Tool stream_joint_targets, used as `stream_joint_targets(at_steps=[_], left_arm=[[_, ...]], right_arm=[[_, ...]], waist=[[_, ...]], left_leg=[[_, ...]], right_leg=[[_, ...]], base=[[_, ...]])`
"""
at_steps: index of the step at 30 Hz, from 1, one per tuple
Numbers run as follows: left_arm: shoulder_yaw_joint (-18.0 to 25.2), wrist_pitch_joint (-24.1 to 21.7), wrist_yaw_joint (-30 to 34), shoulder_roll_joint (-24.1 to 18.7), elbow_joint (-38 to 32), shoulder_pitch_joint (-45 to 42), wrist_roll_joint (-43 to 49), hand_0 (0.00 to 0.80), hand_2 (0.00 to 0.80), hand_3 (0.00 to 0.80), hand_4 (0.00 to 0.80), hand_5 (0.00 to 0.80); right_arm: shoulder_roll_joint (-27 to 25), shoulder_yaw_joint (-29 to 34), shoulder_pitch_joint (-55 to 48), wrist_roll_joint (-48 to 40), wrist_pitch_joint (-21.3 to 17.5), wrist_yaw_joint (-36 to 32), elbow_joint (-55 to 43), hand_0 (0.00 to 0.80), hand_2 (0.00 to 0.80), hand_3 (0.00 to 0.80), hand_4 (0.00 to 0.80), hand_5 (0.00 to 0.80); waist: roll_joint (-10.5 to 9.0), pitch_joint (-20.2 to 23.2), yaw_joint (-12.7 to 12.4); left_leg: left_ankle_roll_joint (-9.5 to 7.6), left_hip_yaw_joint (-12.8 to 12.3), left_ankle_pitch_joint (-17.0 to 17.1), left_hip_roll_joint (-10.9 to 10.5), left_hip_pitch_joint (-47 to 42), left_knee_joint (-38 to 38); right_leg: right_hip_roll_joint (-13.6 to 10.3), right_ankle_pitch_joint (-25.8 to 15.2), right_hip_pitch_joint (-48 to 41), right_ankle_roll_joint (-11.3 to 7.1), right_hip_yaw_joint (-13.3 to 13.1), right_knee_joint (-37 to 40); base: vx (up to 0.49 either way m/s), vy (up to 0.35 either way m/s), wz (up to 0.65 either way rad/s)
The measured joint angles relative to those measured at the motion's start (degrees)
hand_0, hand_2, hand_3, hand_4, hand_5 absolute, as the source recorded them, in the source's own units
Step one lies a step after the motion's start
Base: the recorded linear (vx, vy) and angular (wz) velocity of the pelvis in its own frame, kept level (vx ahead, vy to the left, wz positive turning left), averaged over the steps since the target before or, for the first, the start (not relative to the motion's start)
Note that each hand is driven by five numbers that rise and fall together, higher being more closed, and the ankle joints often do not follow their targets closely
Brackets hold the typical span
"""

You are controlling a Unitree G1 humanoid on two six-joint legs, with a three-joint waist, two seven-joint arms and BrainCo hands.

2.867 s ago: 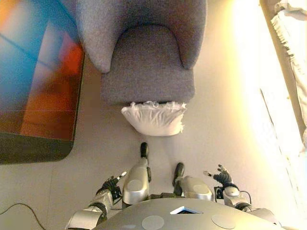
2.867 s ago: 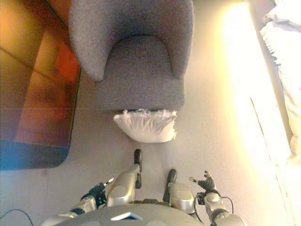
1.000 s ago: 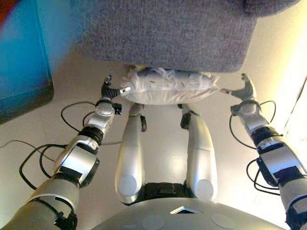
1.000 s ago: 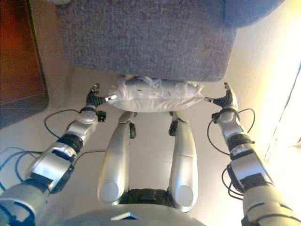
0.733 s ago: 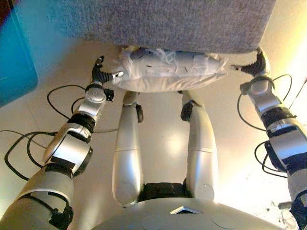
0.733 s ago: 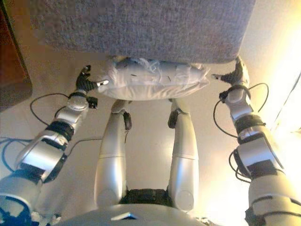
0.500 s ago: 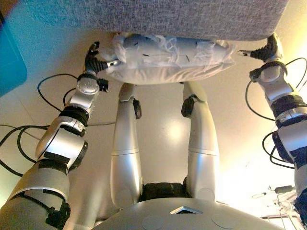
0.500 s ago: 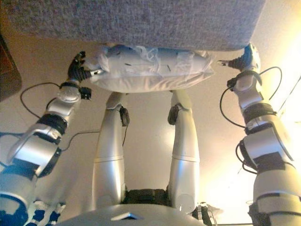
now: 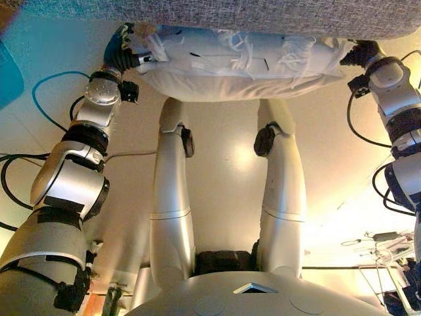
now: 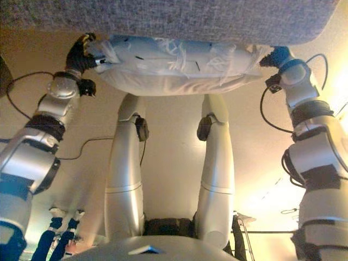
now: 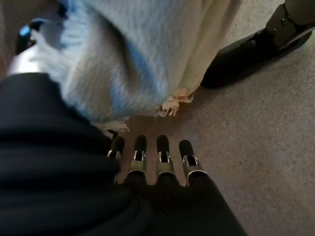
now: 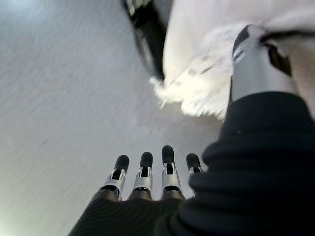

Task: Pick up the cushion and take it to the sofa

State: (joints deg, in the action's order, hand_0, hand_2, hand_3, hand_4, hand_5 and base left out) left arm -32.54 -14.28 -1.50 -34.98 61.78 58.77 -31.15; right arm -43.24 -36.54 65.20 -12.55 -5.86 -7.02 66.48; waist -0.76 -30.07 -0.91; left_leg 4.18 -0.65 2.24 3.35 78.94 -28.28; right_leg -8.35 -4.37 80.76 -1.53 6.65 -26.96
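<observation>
A white cushion point(image 9: 243, 66) with frayed edges lies on the floor against the front of the grey sofa seat point(image 9: 263, 16). My left hand point(image 9: 122, 52) is at the cushion's left end and my right hand point(image 9: 363, 54) at its right end. In the left wrist view the thumb point(image 11: 22, 46) lies against the cushion point(image 11: 123, 59), while the straight fingers point(image 11: 165, 152) point over the carpet beneath its fringe. The right wrist view shows the same: thumb point(image 12: 253, 64) on the cushion point(image 12: 206, 64), fingers point(image 12: 145, 172) straight above the floor.
A pale carpeted floor point(image 9: 223, 151) runs beneath the cushion. The edge of a blue object point(image 9: 8, 79) shows at the far left. The sofa's base blocks the way just past the cushion.
The view has dropped lower and closer to the cushion. Both hands have closed in from the sides and now touch the cushion's two ends.
</observation>
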Motion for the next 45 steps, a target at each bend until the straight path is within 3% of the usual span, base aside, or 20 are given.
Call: stream_joint_targets(at_steps=[7, 10, 14, 15, 16, 17, 18, 19, 20, 21, 26, 37, 42, 45], left_arm=[[-0.05, 3.45, 8.28, -1.77, -2.4, 0.48, -6.88, 0.0, 0.0, 0.0, 0.0, 0.0], [-1.03, 5.58, 13.6, -2.56, -3.84, 0.6, -12.06, 0.0, 0.0, 0.0, 0.0, 0.0], [-2.29, 8.99, 23.26, -3.38, -5.16, 0.3, -22.22, 0.0, 0.0, 0.0, 0.0, 0.0], [-2.25, 9.55, 25.25, -3.43, -6.12, -0.11, -24.74, 0.063, 0.063, 0.063, 0.063, 0.063], [-2.3, 10.04, 27.85, -3.23, -6.26, -0.33, -27.64, 0.361, 0.361, 0.361, 0.361, 0.361], [-2.27, 10.12, 29.95, -3.36, -5.45, -0.29, -29.94, 0.8, 0.8, 0.8, 0.8, 0.8], [-2.31, 10.17, 31.62, -3.42, -4.58, -0.16, -31.72, 0.8, 0.8, 0.8, 0.8, 0.8], [-2.39, 10.51, 33.79, -3.7, -3.66, -0.08, -33.45, 0.8, 0.8, 0.8, 0.8, 0.8], [-2.5, 10.91, 35.71, -4.07, -3.48, -0.13, -34.3, 0.8, 0.8, 0.8, 0.8, 0.8], [-2.57, 11.36, 37.8, -4.74, -3.45, -0.22, -35.33, 0.8, 0.8, 0.8, 0.8, 0.8], [-5.19, 14.05, 42.06, -6.68, -3.91, 0.23, -40.26, 0.8, 0.8, 0.8, 0.8, 0.8], [-6.15, 16.84, 42.2, -5.44, -4.48, -3.68, -44.64, 0.8, 0.8, 0.8, 0.8, 0.8], [-0.97, 16.15, 42.2, -0.42, -9.43, -15.53, -44.6, 0.8, 0.8, 0.8, 0.8, 0.8], [4.3, 14.92, 43.73, 2.07, -13.88, -25.69, -44.49, 0.8, 0.8, 0.8, 0.8, 0.8]], right_arm=[[-0.79, -0.56, 1.91, -2.74, -3.17, -8.73, -3.99, 0.0, 0.0, 0.0, 0.0, 0.0], [-2.17, -1.77, 1.35, -3.0, -5.97, -8.82, -6.66, 0.0, 0.0, 0.0, 0.0, 0.0], [-4.01, -2.86, 0.18, -7.5, -6.74, -9.5, -11.01, 0.0, 0.0, 0.0, 0.0, 0.0], [-4.7, -2.88, -0.3, -9.16, -6.71, -10.08, -12.7, 0.0, 0.0, 0.0, 0.0, 0.0], [-4.91, -2.71, -0.31, -11.67, -6.71, -11.69, -13.23, 0.0, 0.0, 0.0, 0.0, 0.0], [-4.85, -2.37, -0.25, -14.13, -6.71, -13.36, -13.22, 0.0, 0.0, 0.0, 0.0, 0.0], [-4.85, -2.33, -0.13, -16.64, -6.62, -15.21, -13.21, 0.0, 0.0, 0.0, 0.0, 0.0], [-4.77, -2.17, 0.08, -19.63, -6.03, -18.14, -13.24, 0.179, 0.179, 0.179, 0.179, 0.179], [-4.8, -2.08, 0.21, -22.28, -5.32, -20.82, -13.35, 0.543, 0.543, 0.543, 0.543, 0.543], [-4.79, -1.98, 0.4, -24.56, -4.26, -23.68, -13.57, 0.8, 0.8, 0.8, 0.8, 0.8], [-5.23, -1.71, 1.69, -29.0, -0.11, -27.96, -14.05, 0.8, 0.8, 0.8, 0.8, 0.8], [-5.24, -1.14, -1.45, -29.81, 1.58, -25.33, -14.04, 0.8, 0.8, 0.8, 0.8, 0.8], [-3.97, 4.97, -13.91, -29.78, 0.54, -20.69, -16.97, 0.8, 0.8, 0.8, 0.8, 0.8], [-2.78, 10.28, -25.87, -29.97, -2.84, -21.27, -27.07, 0.8, 0.8, 0.8, 0.8, 0.8]], waist=[[0.04, 0.04, 0.06], [0.04, 0.04, 0.01], [0.13, 0.06, 0.12], [0.19, 0.09, 0.1], [0.2, 0.08, 0.21], [0.21, 0.07, 0.24], [0.23, 0.07, 0.26], [0.23, 0.07, 0.41], [0.24, 0.06, 0.54], [0.25, 0.06, 0.74], [0.3, 0.05, 1.47], [0.33, 0.03, 1.11], [0.37, -0.09, 1.09], [0.35, -0.12, 1.53]], left_leg=[[-0.39, -0.03, 0.3, -0.84, 1.2, 1.79], [-0.39, -0.01, 0.3, -1.37, 1.2, 2.66], [-0.32, -0.08, 0.25, -1.69, 1.34, 3.17], [-0.31, -0.2, 0.25, -1.68, 1.56, 3.23], [-0.31, -0.36, 0.27, -1.54, 1.86, 3.21], [-0.31, -0.48, 0.27, -1.54, 2.09, 3.18], [-0.3, -0.62, 0.27, -1.54, 2.17, 3.21], [-0.3, -0.76, 0.27, -1.53, 2.19, 3.24], [-0.3, -0.86, 0.27, -1.53, 2.2, 3.3], [-0.29, -0.94, 0.28, -1.54, 2.2, 3.36], [-0.28, -1.03, 0.29, -1.64, 1.93, 3.47], [0.45, -0.72, 0.88, -1.5, -3.12, 3.96], [0.77, -0.51, 0.98, -1.13, -11.43, 4.92], [1.12, 0.16, 0.74, -1.0, -20.26, 6.1]], right_leg=[[-0.11, -1.26, 0.63, -0.37, -0.1, 3.15], [-0.44, -1.27, 1.21, -0.45, -0.57, 3.26], [-0.51, -1.3, 2.09, -0.53, -1.29, 3.26], [-0.51, -1.29, 2.42, -0.55, -1.38, 3.25], [-0.48, -1.3, 2.8, -0.55, -1.43, 3.19], [-0.45, -1.32, 3.06, -0.55, -1.5, 3.16], [-0.43, -1.34, 3.26, -0.56, -1.58, 3.13], [-0.42, -1.34, 3.44, -0.56, -1.71, 3.04], [-0.42, -1.33, 3.61, -0.57, -1.83, 2.91], [-0.42, -1.33, 3.7, -0.57, -1.91, 2.87], [-0.45, -1.34, 3.78, -0.57, -2.36, 2.72], [-0.04, -1.77, -0.24, -0.49, -3.11, 1.99], [0.04, -1.25, -8.09, -0.34, -2.95, 1.59], [0.06, -0.12, -16.89, 0.88, -2.02, 1.78]], base=[[0.006, 0.034, -0.01], [0.002, 0.057, 0.02], [-0.003, 0.047, -0.02], [-0.016, 0.04, -0.02], [-0.021, 0.052, -0.03], [-0.013, 0.057, -0.03], [-0.011, 0.059, -0.02], [-0.004, 0.046, -0.01], [-0.001, 0.036, 0.0], [0.0, 0.034, 0.01], [0.0, 0.0, 0.0], [-0.032, -0.049, -0.03], [-0.025, -0.107, -0.02], [-0.012, -0.129, 0.04]])
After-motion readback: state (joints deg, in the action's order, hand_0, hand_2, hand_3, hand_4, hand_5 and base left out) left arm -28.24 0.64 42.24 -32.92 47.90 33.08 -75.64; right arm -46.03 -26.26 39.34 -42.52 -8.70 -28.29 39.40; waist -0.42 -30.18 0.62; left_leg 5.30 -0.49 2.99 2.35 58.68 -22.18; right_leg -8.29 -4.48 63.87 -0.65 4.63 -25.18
